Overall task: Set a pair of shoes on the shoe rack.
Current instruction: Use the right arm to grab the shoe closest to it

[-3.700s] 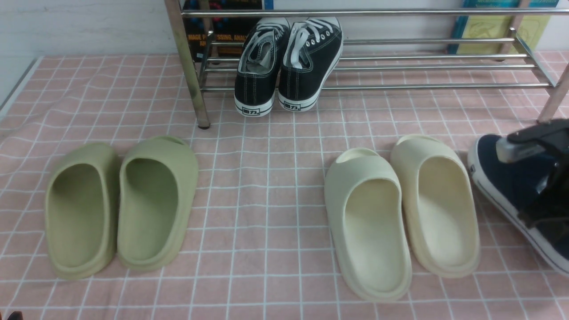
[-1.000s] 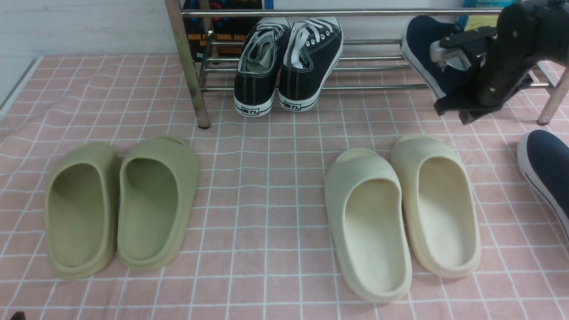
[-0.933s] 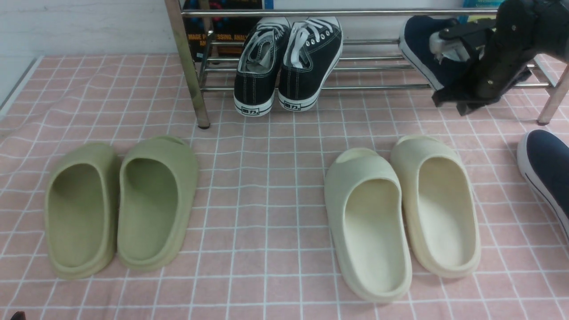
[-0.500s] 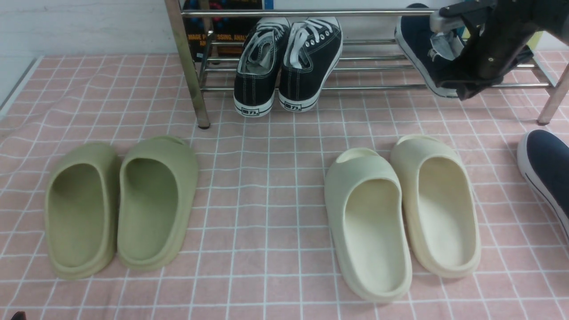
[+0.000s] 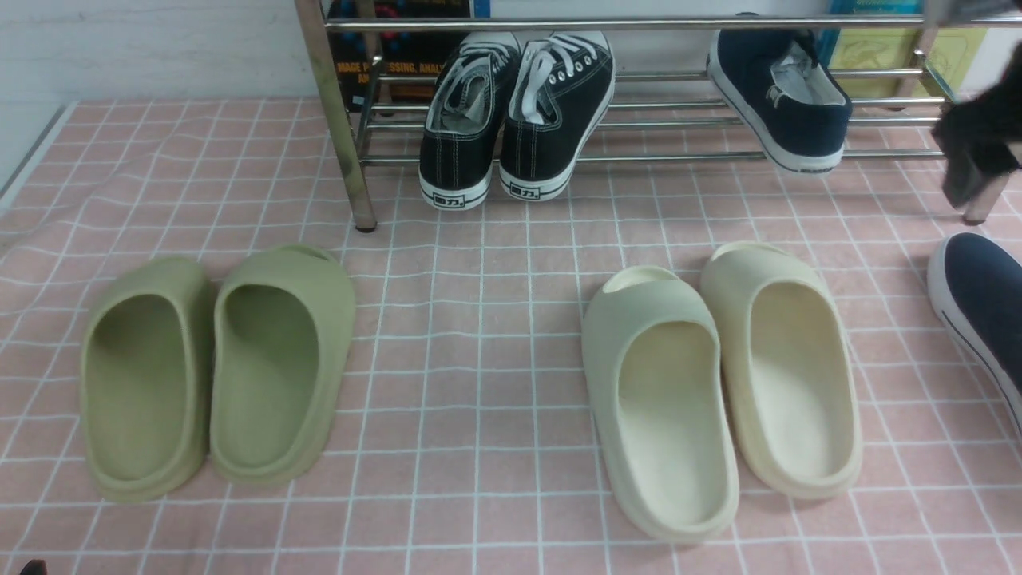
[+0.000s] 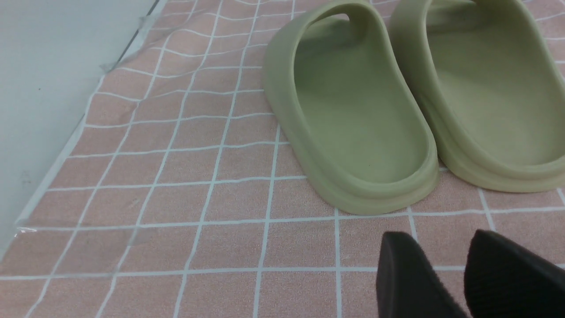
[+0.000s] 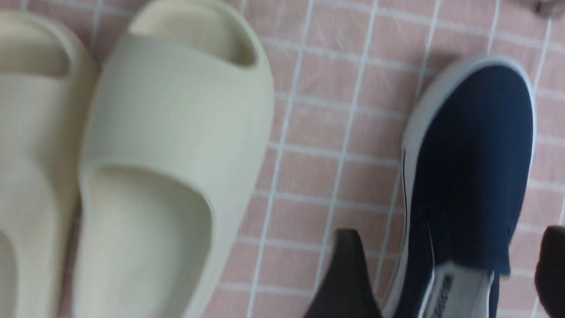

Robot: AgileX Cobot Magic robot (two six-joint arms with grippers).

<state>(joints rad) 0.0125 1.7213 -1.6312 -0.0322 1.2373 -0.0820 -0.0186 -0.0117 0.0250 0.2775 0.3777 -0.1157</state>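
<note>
One navy-blue shoe (image 5: 778,96) rests tilted on the lower bars of the silver shoe rack (image 5: 679,156), right of the black sneakers. The other navy shoe (image 5: 978,311) lies on the pink cloth at the far right; it also shows in the right wrist view (image 7: 472,154). My right gripper (image 5: 962,180) is a dark blur at the right edge, near the rack's right leg. In its wrist view it (image 7: 448,234) is open and empty, fingers wide apart above that shoe. My left gripper (image 6: 437,236) is partly open and empty, low over the cloth near the green slides.
Black lace-up sneakers (image 5: 519,112) sit on the rack's left part. Green slides (image 5: 215,367) lie front left, cream slides (image 5: 718,383) front right, beside the navy shoe on the cloth. The rack's left leg (image 5: 335,120) stands on the cloth. A wall borders the left.
My right gripper has let go of the navy shoe, which now rests on the rack, and has swung away to the right. The left arm has not moved.
</note>
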